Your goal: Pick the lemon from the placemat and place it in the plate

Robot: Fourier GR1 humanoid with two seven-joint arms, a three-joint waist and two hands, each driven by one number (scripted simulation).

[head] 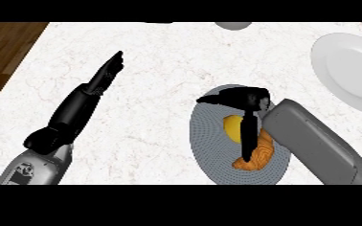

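Note:
The yellow lemon [231,127] lies on a round grey placemat [209,146] at the counter's lower middle. Next to it, toward the mat's near edge, sits an orange ridged food item [257,156]. My right hand [243,98] hovers over the mat's far part, just above the lemon, open; long black fingers [248,135] reach down across the lemon's right side and partly hide it and the orange item. The white plate [338,67] stands at the right edge, apart from the mat. My left hand [106,74] rests open at the left, fingers straight.
The white marble counter [155,67] spreads between the two arms. A small grey rounded object [234,25] shows at the far edge. Dark wooden floor [16,40] appears past the counter's left edge.

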